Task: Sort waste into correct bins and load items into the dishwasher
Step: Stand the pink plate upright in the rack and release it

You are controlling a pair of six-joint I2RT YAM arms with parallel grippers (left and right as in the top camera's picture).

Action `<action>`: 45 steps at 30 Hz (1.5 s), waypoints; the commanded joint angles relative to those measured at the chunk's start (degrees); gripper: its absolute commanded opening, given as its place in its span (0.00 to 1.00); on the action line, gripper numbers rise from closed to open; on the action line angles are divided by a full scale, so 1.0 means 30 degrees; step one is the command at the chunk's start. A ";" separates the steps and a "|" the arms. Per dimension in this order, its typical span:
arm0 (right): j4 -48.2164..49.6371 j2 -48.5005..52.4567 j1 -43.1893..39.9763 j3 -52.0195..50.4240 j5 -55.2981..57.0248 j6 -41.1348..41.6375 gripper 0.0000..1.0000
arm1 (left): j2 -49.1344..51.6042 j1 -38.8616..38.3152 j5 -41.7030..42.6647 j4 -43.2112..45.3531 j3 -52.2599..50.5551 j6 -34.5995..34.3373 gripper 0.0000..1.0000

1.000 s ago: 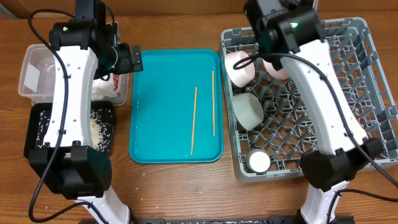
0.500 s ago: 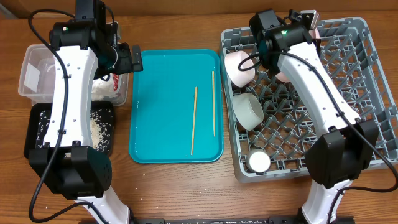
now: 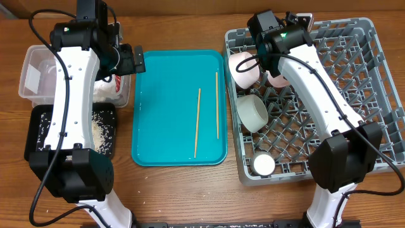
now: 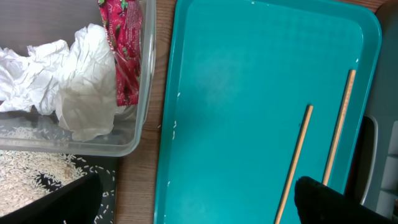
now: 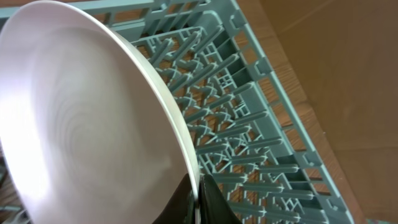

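On the right side of the overhead view lies the grey dish rack (image 3: 354, 95). Left of it, mid-frame, is the teal tray (image 3: 171, 107), and at the far left are the clear tub (image 3: 38, 76) and, below it, the black tray (image 3: 44, 133), all on the wooden table (image 3: 190, 190).

The white plate (image 5: 74, 124) stands on edge at the rack's upper left corner. The right gripper (image 5: 198, 196) is clamped on its rim, one finger on each face. Whether the plate touches the pegs cannot be told.

Just left of the plate a white bowl (image 3: 243, 68) lies tipped. A grey-blue bowl (image 3: 253, 113) sits below it, and a small cup (image 3: 263, 164) is at the rack's lower left.

Two chopsticks (image 3: 197, 122) lie apart on the teal tray, both running top to bottom.

Crumpled paper (image 4: 74, 81) and a red wrapper (image 4: 124, 50) lie in the tub, and rice (image 3: 100, 130) is scattered in the black tray.

The left gripper (image 4: 193, 205) hangs above the teal tray's left edge, its fingers spread wide and holding nothing.
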 commanded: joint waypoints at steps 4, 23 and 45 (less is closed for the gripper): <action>0.0204 -0.0138 0.0036 -0.0080 -0.2076 0.0066 0.36 | -0.0044 0.0029 -0.0117 0.0080 0.0357 0.0087 1.00; -0.1297 -0.1107 0.0138 0.5311 -1.5198 -0.2164 0.63 | -0.0044 0.0029 -0.0117 0.0080 0.0357 0.0087 1.00; 0.2623 0.4102 0.7111 0.0160 -1.5956 0.2973 0.41 | -0.0044 0.0029 -0.0117 0.0080 0.0357 0.0087 1.00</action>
